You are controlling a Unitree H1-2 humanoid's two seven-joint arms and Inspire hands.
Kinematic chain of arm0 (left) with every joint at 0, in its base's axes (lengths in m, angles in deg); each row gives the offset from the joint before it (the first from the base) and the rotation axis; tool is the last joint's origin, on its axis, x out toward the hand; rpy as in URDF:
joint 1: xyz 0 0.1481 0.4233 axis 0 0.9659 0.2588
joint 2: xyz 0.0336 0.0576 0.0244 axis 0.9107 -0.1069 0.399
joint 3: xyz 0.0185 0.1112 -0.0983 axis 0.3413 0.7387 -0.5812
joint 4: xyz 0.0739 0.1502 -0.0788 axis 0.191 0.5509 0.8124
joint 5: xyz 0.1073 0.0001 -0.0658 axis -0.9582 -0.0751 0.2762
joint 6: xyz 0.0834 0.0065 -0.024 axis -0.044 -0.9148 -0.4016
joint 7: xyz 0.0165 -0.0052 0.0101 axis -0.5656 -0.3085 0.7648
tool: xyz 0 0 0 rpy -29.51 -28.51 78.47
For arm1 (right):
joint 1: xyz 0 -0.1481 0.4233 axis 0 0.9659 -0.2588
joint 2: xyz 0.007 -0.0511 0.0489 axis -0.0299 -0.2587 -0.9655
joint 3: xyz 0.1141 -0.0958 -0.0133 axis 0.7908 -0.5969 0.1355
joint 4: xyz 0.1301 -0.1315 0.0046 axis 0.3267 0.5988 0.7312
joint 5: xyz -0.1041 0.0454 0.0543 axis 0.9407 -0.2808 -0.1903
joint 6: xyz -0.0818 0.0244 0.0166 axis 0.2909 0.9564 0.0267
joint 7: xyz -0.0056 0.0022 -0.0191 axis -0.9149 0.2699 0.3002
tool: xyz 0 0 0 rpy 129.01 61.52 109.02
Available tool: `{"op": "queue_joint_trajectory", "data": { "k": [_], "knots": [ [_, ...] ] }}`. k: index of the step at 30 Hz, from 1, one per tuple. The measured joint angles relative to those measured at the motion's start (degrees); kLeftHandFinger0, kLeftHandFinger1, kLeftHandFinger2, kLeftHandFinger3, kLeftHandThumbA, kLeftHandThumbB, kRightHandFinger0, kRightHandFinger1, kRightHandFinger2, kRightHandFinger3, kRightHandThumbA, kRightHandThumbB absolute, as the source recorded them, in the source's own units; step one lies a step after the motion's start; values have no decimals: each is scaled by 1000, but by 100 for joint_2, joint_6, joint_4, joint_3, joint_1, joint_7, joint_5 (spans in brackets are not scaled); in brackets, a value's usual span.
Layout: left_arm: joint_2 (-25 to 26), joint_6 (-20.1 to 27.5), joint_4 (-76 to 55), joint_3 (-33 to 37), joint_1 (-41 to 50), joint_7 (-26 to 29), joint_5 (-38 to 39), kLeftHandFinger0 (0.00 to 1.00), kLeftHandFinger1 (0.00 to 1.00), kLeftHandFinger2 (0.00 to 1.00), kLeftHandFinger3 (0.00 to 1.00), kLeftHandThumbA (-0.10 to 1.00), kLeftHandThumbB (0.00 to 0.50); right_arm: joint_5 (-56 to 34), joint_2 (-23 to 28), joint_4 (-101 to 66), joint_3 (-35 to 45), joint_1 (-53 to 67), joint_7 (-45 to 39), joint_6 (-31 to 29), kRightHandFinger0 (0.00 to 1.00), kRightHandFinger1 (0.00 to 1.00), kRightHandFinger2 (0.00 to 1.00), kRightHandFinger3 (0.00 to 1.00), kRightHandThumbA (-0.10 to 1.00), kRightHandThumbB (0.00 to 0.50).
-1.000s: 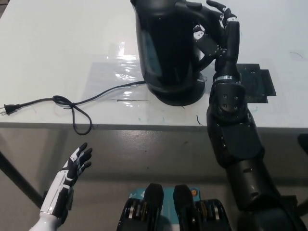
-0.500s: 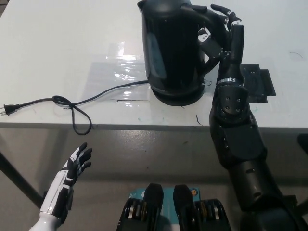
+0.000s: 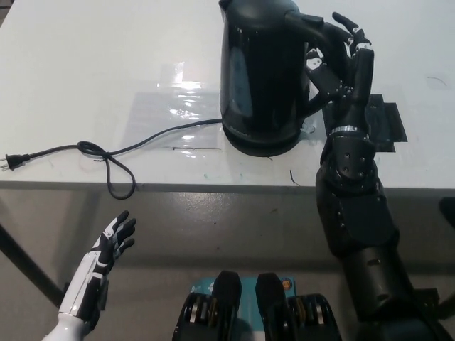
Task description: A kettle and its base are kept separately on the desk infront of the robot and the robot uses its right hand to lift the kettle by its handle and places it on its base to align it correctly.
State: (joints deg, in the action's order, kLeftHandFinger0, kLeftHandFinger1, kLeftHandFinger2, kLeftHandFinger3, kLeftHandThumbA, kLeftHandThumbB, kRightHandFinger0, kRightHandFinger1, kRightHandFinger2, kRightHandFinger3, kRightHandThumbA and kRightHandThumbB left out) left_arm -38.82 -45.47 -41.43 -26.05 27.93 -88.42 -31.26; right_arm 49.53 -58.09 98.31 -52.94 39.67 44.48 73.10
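Desk (image 3: 85,78): white top, filling the upper part of the head view; its front edge runs across below the kettle.

My right arm (image 3: 359,234): black, rising from the lower right, at the right of the kettle and crossing the desk's front edge.

Kettle (image 3: 259,71): black, glossy, upright on the desk, right of centre. It sits on its base; whether it is fully seated I cannot tell. Its handle (image 3: 313,32) curves off the kettle's right side.

Base (image 3: 266,145): black, round, directly under the kettle, only its front rim showing.

Clear tape patch (image 3: 170,106): shiny film stuck to the desk, just left of the kettle.

Black flat piece (image 3: 387,121): lying on the desk to the right of the kettle, partly behind my right wrist.

Power cord (image 3: 106,160): black, running left from the base along the desk, looping over the front edge, ending in a plug (image 3: 11,162) far left of the kettle.

My right hand (image 3: 340,60): black, at the kettle's right, fingers curled about the handle, with the fingertips spread rather than tight.

My left hand (image 3: 114,241): white, resting low, well below and left of the kettle, off the desk, fingers apart and holding nothing.
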Motion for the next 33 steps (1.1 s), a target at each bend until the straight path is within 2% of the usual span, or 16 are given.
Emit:
{"op": "queue_joint_trajectory", "data": {
  "k": [4,6,12,21,27,29,33],
  "knots": [
    [0,0,0,0,-2,0,1,1000,1000,1000,1000,1000,130,-26,3,116,0,8,0,-200,0,233,703,753,-100,130],
    [0,0,1,0,-2,-3,4,1000,1000,1000,1000,1000,127,-39,3,171,0,8,1,-283,0,204,665,724,-100,127],
    [0,1,1,0,-4,-5,3,1000,1000,1000,1000,1000,124,-76,5,343,7,7,2,-503,0,222,666,719,-100,122],
    [47,0,-1,-3,-36,-55,3,1000,1000,1000,1000,1000,129,-96,1,474,4,11,13,-721,0,148,634,732,-100,128],
    [65,1,0,-9,-43,-59,8,1000,1000,1000,1000,1000,139,-80,-3,450,-26,95,24,-828,0,97,579,694,-100,138],
    [65,0,0,-10,-44,-59,9,1000,1000,1000,1000,1000,141,-74,-11,407,-46,169,28,-882,0,125,602,708,-100,140],
    [65,-1,-1,-13,-60,-59,12,1000,1000,1000,1000,1000,131,4,-32,120,-164,445,28,-881,0,99,578,731,-100,121]
  ]
}}
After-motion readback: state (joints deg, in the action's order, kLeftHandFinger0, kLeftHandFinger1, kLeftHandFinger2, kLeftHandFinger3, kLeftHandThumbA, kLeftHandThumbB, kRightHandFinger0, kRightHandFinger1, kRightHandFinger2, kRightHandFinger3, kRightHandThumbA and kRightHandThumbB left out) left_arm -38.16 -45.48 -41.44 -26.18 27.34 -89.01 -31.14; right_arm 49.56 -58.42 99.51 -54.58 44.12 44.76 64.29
